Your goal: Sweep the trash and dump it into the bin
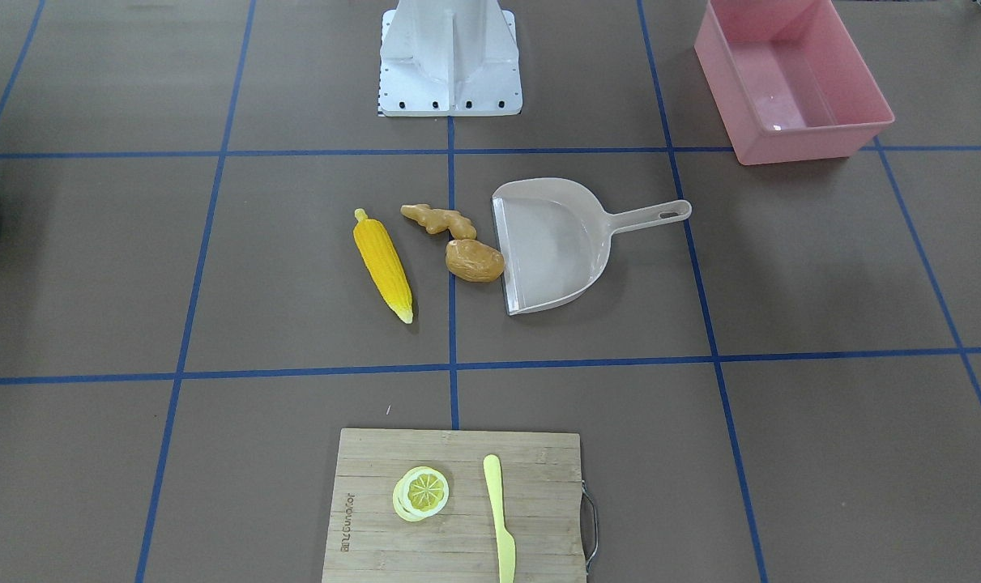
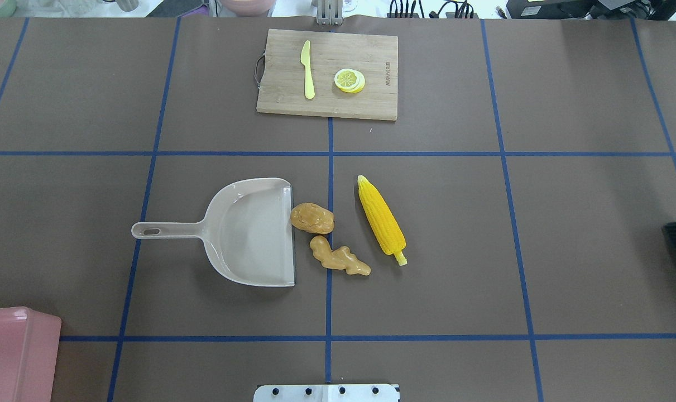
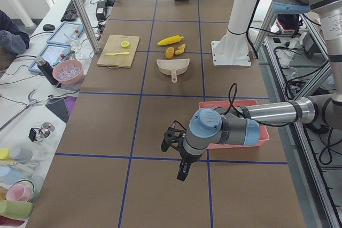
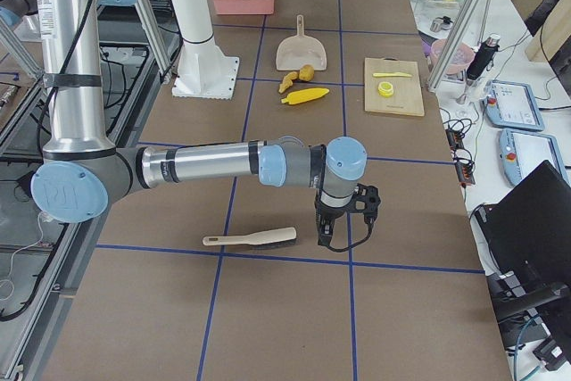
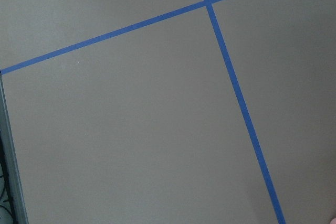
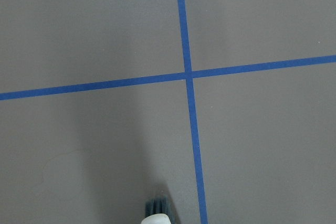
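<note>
The corn cob (image 2: 380, 219), ginger root (image 2: 338, 258) and potato (image 2: 312, 218) lie mid-table beside the open mouth of the beige dustpan (image 2: 248, 231); the potato touches its lip. The pink bin (image 1: 790, 77) stands at the robot's left side near the base. My left gripper (image 3: 179, 172) hangs over bare table beyond the bin, far from the trash. My right gripper (image 4: 335, 240) hangs next to a hand brush (image 4: 254, 238) at the other end. Both show only in the side views, and they are open.
A wooden cutting board (image 2: 326, 72) at the far edge holds a lemon slice (image 2: 349, 80) and a pale yellow knife (image 2: 308, 70). The robot's white base (image 1: 449, 61) stands at the near middle. The brush end (image 6: 157, 211) peeks into the right wrist view.
</note>
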Tool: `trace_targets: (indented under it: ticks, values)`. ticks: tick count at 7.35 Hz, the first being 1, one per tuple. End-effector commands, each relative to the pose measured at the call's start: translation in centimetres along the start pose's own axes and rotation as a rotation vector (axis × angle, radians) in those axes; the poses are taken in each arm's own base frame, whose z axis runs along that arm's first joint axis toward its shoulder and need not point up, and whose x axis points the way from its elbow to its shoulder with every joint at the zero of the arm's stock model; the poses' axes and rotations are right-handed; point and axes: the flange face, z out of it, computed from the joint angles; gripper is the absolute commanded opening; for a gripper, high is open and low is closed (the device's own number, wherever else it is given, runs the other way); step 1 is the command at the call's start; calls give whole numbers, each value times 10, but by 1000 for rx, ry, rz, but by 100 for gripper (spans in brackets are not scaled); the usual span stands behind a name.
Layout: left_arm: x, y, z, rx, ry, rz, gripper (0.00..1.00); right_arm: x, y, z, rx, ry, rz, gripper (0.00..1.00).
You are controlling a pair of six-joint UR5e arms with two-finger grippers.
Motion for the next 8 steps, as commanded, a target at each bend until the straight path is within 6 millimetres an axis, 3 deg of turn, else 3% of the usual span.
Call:
trace_targets:
  ticks: [1, 4, 8]
  values:
    - [5, -5, -9, 17, -7, 12, 99, -1, 0, -1, 3, -1, -9, 100]
    - [2, -6, -2, -6, 3, -4, 99, -1, 0, -3, 9, 11, -7, 100]
    - [9, -69, -16, -93, 73, -78, 99, -2, -3, -3, 8, 11, -1, 100]
